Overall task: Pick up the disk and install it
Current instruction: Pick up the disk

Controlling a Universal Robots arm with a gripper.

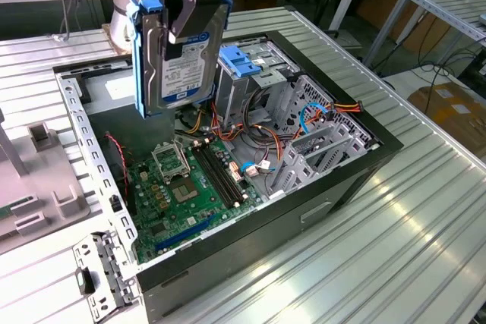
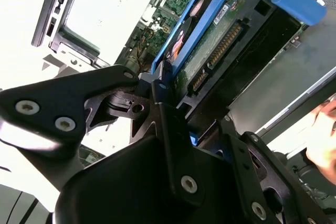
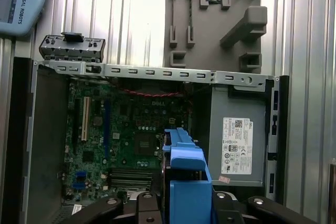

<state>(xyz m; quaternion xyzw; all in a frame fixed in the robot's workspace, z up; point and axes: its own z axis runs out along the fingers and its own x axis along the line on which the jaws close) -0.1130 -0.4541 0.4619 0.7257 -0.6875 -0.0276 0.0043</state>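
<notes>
Between the jaws sat the disk [image 1: 178,58], gripped tight at its upper end by the gripper [image 1: 188,7] and lifted free of every surface. Its long axis ran straight up and down, one short end in the jaws and the other pointing down into the open computer case [image 1: 357,180]. Bright blue rails lined both long edges. In the exterior view the labelled face turned toward the camera and the exterior view's right; in the second wrist view the green circuit-board face and its connector row showed. Below the jaws lay the motherboard [image 1: 182,187], with clear air between it and the disk's lower end. Just beside the jaws, on the labelled side, stood the drive cage [image 1: 262,85] with a pale-blue clip [image 1: 241,62] at its top, near the disk's rail but apart from it. Beyond the cage, bundled cables [image 1: 266,138] crowded the floor of the case. In the first wrist view, looking down past the jaws, the disk's blue end hung over the board, a grey box with a white label [image 3: 236,140] lay off to one side, and the case's perforated metal rim [image 3: 157,71] crossed beyond. Outside that rim, on the slatted table [image 1: 402,248], lay a grey fixture plate [image 3: 210,19], well apart from the jaws
</notes>
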